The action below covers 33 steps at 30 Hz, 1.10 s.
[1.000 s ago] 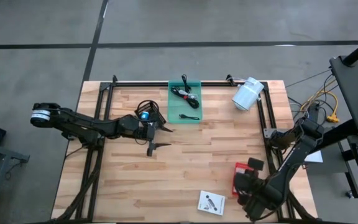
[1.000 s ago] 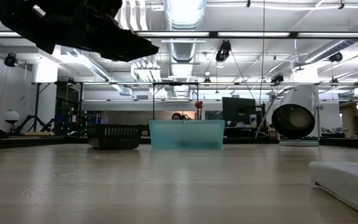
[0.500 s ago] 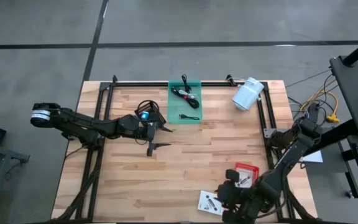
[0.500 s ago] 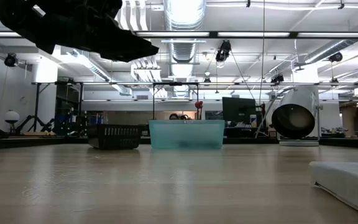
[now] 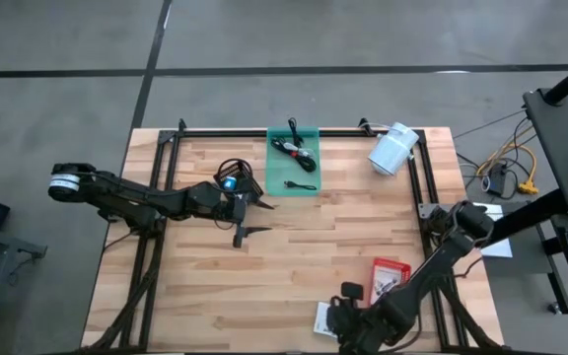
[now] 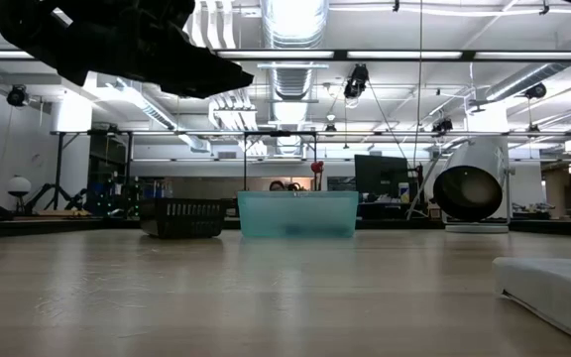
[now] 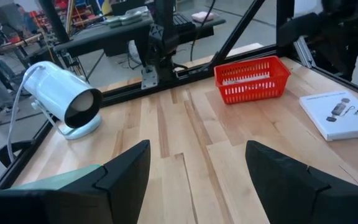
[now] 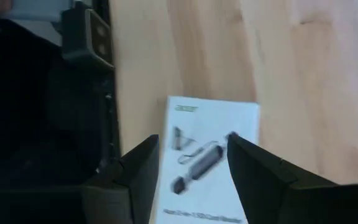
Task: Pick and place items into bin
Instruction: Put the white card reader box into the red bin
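The green bin (image 5: 276, 168) stands at the table's far middle; a coiled black cable (image 5: 293, 148) and a small black piece (image 5: 302, 184) lie in it. The flat white packet (image 5: 320, 319) lies at the near edge and shows in the lower middle of the right wrist view (image 8: 211, 155). My right gripper (image 5: 341, 314) (image 8: 192, 142) is open over it, with a finger on either side of its picture. My left gripper (image 5: 252, 221) (image 7: 197, 152) is open and hangs above the table's middle, near the bin's left side.
A red basket (image 5: 390, 277) (image 7: 252, 78) sits right of the packet, beside my right arm. A white cylinder lamp (image 5: 392, 149) (image 6: 472, 188) lies at the far right. A small black basket (image 6: 180, 217) stands left of the bin. Black frame rails run along the table's sides.
My right gripper has swept along the near edge toward the table's left, from over the red basket to over the white packet. The basket, partly hidden before, now shows more. The left arm has kept still.
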### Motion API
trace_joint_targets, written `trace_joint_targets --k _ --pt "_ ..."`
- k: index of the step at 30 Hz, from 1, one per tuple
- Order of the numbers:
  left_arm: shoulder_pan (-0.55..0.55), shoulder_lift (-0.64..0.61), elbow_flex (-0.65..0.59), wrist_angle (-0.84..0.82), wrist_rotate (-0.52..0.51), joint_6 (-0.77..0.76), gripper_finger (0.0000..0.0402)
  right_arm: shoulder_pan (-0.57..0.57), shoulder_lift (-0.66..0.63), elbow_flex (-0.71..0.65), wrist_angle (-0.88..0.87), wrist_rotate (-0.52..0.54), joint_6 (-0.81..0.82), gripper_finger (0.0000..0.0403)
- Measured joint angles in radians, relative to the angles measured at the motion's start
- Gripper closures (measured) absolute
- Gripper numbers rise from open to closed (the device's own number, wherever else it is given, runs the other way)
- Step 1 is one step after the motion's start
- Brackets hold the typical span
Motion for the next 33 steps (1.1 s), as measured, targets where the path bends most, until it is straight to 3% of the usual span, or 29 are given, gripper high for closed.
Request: trace_joint_targets --k 16,33 --pt "0.0 -0.001 -0.012 -0.01 -0.02 -0.002 0.0155 -0.01 0.263 0.249 -0.002 -0.107 0.025 0.0267" --pt "0.0 -0.001 -0.012 -0.009 -0.019 0.003 0.0155 -0.014 0.31 0.294 -0.132 -0.084 0.094 0.0293"
